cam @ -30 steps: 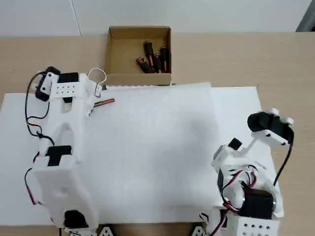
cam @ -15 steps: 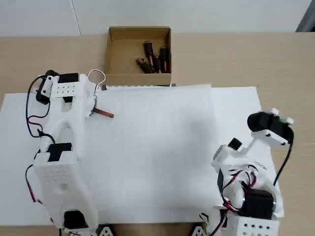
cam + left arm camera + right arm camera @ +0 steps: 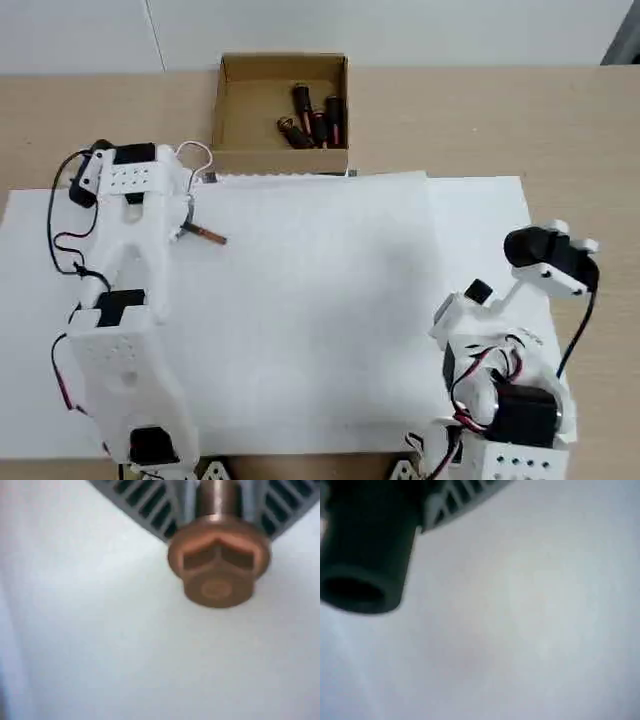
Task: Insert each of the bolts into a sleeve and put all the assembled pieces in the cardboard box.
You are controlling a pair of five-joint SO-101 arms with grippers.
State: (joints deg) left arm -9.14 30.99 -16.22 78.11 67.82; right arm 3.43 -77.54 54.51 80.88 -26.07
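Observation:
My left gripper (image 3: 188,228) is shut on a copper bolt (image 3: 210,236) at the left rear of the white foam sheet (image 3: 320,320). The bolt sticks out to the right, slightly toward the front. In the left wrist view its hex head (image 3: 218,562) points at the camera, with the shaft between ribbed grey fingers (image 3: 145,505). My right gripper (image 3: 464,304) sits low at the front right, shut on a black sleeve (image 3: 479,292). The sleeve's (image 3: 362,555) open end hangs just above the sheet. The cardboard box (image 3: 232,110) at the rear holds several assembled pieces (image 3: 312,118).
The foam sheet covers most of the table in front of the box. Bare wooden tabletop (image 3: 480,120) lies beside and behind the box. Loose wires (image 3: 60,240) hang off the left arm.
The bolt in my left gripper has swung from pointing right and slightly rearward to pointing right and slightly frontward. The right arm has stayed still.

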